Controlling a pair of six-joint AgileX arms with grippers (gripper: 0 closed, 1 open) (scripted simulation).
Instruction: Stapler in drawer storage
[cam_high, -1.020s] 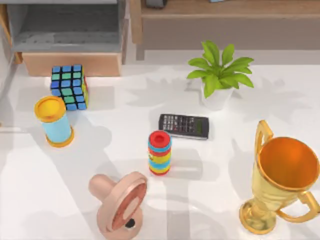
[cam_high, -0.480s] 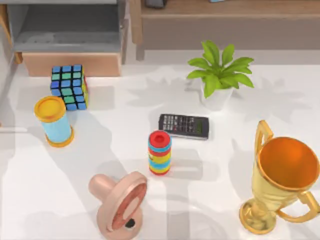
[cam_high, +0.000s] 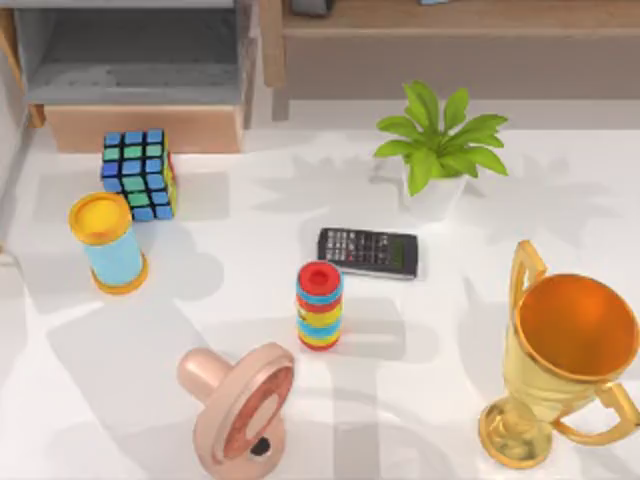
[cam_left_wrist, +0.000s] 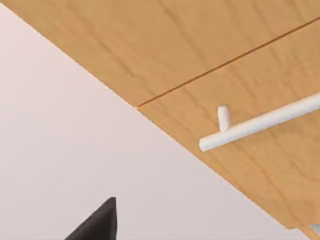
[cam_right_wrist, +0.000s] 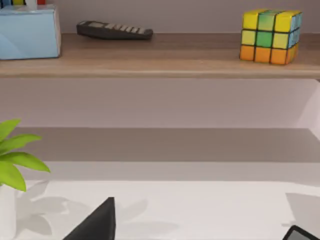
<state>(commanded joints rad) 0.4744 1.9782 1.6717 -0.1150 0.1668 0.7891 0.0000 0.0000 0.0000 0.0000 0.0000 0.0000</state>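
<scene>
Both tools' states I cannot tell: left gripper (cam_left_wrist: 100, 222) faces a tan wooden panel's white bar handle (cam_left_wrist: 260, 122), right gripper (cam_right_wrist: 100, 222) a long brown wooden shelf (cam_right_wrist: 160, 55); I should first locate the glossy red stapler, whose place I cannot tell, then approach the open grey-walled, tan-fronted drawer (cam_high: 140, 128) at the far left.

tan wooden drawer (cam_high: 145, 127), glossy gold trophy (cam_high: 560, 365)

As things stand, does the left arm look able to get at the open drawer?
Probably yes: the drawer stands open at the table's left, uncovered above; only the Rubik's cube before its panel might hinder a low approach.
</scene>
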